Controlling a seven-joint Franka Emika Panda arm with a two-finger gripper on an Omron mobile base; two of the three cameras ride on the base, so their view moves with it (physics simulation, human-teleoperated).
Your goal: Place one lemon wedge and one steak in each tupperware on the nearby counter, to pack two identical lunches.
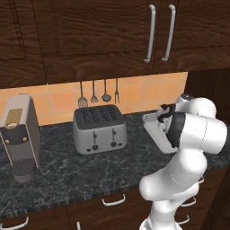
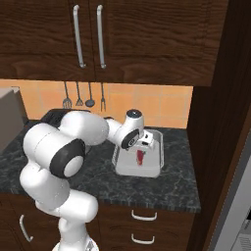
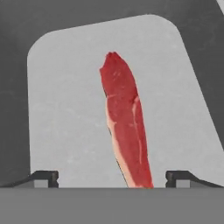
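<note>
One steak (image 3: 124, 127) lies in tray (image 3: 65, 109) near worktop's (image 2: 181, 184) right end; tool (image 3: 111, 177) spread above it. Steak step looks done; next: lift clear, fetch lemon wedge.

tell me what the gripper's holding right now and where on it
Nothing. The gripper is open, its fingertips wide apart either side of the steak in the tupperware.
</note>
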